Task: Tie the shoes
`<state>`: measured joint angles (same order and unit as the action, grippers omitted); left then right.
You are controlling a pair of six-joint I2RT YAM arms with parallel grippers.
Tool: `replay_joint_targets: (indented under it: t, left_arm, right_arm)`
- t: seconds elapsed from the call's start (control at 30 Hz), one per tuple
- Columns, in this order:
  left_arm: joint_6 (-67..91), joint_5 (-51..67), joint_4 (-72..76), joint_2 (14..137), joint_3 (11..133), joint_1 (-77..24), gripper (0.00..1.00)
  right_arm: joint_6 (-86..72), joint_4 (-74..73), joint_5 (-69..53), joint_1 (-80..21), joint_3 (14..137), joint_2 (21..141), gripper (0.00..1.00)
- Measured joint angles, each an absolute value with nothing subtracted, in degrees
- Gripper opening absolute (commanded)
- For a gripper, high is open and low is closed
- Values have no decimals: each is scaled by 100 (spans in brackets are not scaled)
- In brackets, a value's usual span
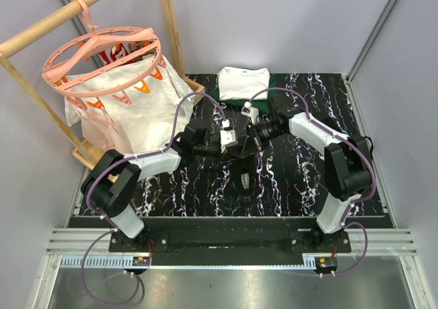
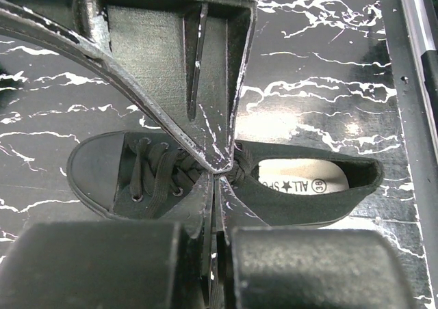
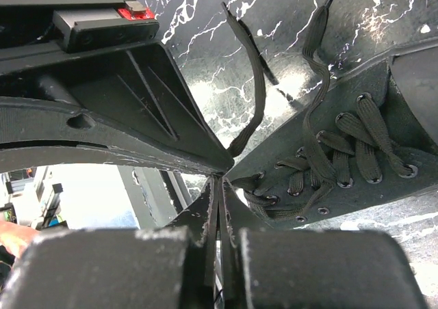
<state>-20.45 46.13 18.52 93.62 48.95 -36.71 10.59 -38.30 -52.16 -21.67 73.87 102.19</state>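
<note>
Broadly, in descending size: one table [image 1: 171,199], black with white marble veining, bearing everything below. One wooden rack [image 1: 41,32] at the far left corner, hung with a white cloth bag [image 1: 144,111]. One stack of folded clothes [image 1: 243,82], white over dark green, at the far edge, well apart from the work. One sneaker [image 2: 123,176], small, black canvas, lying on its sole near the table's middle between the two arms, pale insole showing at the heel opening. It is judged light and soft-sided, so it is likely to slide or tip if a pull runs sideways rather than along the eyelets. One left gripper [image 2: 215,174], jaws clenched tip to tip over the top eyelets; whether any lace is caught between them cannot be told. One right gripper [image 3: 222,178], jaws clenched on one of the laces [image 3: 259,90], whose flat strand runs from the fingertips out across the table. The laces are judged thin, limp and slippery. They are best pinched close to the eyelets for tension and nearer the free ends for forming loops.
</note>
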Motion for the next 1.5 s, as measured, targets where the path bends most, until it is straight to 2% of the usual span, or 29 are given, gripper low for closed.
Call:
replay_joint_targets:
  t: [0.2, 0.27, 0.33, 0.37, 0.4, 0.47, 0.5, 0.6, 0.73, 1.23, 1.37, 1.43, 1.5]
  left_arm:
    - [-2088, 4617, 1682, 9360, 4895, -3658, 12]
    - [-2104, 4622, 1614, 9360, 4895, -3632, 9]
    - [-2115, 4622, 1564, 9360, 4895, -3601, 0]
    - [-2119, 4622, 1551, 9360, 4895, -3581, 0]
    - [-2119, 4619, 1546, 9360, 4895, -3570, 0]
    - [-2112, 4622, 1546, 9360, 4897, -3553, 0]
    - [-2108, 4622, 1546, 9360, 4897, -3546, 0]
    - [-2073, 4624, 1549, 9360, 4910, -3544, 0]
    - [-2069, 4628, 1551, 9365, 4917, -3544, 0]
    - [-2071, 4696, 1540, 9511, 5068, -3544, 0]
    - [-2071, 4705, 1496, 9559, 5122, -3544, 0]
    - [-2075, 4711, 1468, 9588, 5155, -3544, 0]
    - [-2086, 4722, 1420, 9607, 5192, -3546, 0]
  right_arm:
    - [1140, -3752, -5144, -2171, 7258, 10217, 0]
    - [1181, -3736, -5092, -2171, 7199, 10217, 0]
    - [1208, -3726, -5041, -2171, 7161, 10213, 0]
    - [1225, -3726, -5022, -2171, 7142, 10204, 0]
    - [1236, -3728, -5022, -2171, 7137, 10195, 21]
    - [1271, -3730, -5033, -2171, 7133, 10175, 36]
    - [1293, -3721, -5039, -2171, 7133, 10169, 46]
    - [1404, -3695, -5050, -2171, 7107, 10141, 57]
    - [1505, -3645, -5050, -2171, 7100, 10138, 57]
    - [1743, -3489, -5065, -2206, 7102, 10245, 41]
    - [1756, -3474, -5070, -2209, 7148, 10333, 29]
    - [1754, -3461, -5070, -2209, 7172, 10361, 31]
    - [1756, -3450, -5070, -2209, 7179, 10374, 39]
